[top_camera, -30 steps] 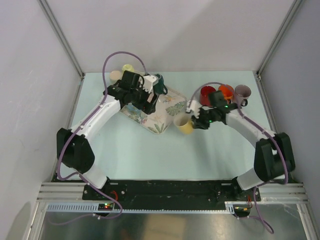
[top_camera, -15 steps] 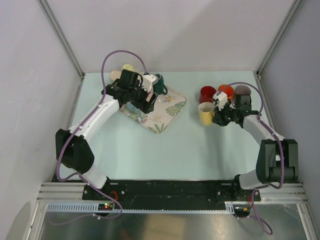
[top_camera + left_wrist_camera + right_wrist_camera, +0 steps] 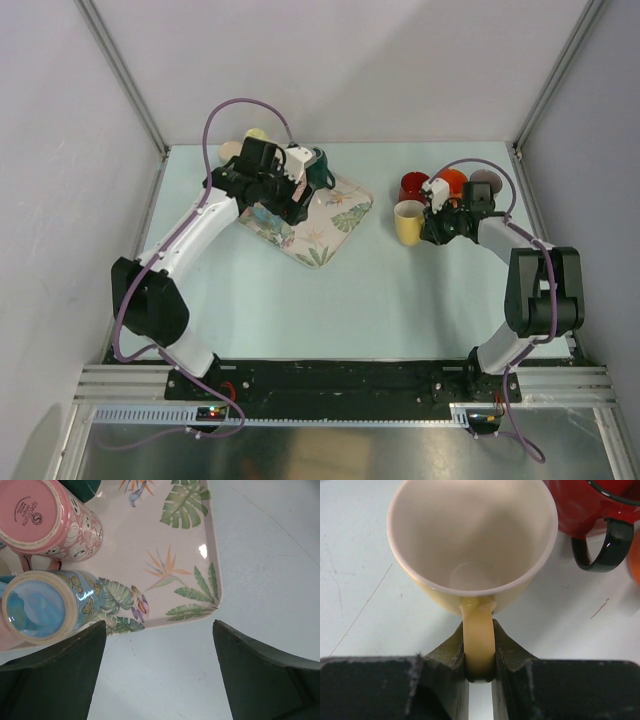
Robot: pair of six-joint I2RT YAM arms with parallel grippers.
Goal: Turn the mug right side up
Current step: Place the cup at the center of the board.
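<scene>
A yellow mug (image 3: pixel 409 222) with a white inside stands mouth up on the table at the right; the right wrist view (image 3: pixel 472 540) shows its open mouth. My right gripper (image 3: pixel 432 222) is shut on the mug's handle (image 3: pixel 479 645), its fingers (image 3: pixel 447 652) pressed against both sides. My left gripper (image 3: pixel 297 205) is open and empty above the floral tray (image 3: pixel 318 222); its fingertips (image 3: pixel 55 680) frame bare table just off the tray's edge (image 3: pixel 200 580).
A red mug (image 3: pixel 413 187), an orange mug (image 3: pixel 452 181) and a grey mug (image 3: pixel 487 182) stand behind the yellow one. On the tray lie a pink mug (image 3: pixel 47 517) and a blue butterfly mug (image 3: pixel 45 605). A dark green mug (image 3: pixel 320 170) sits by the left wrist.
My right gripper carried the yellow mug from near the tray rightward to beside the red mug, turning it mouth up. The left arm has barely moved.
</scene>
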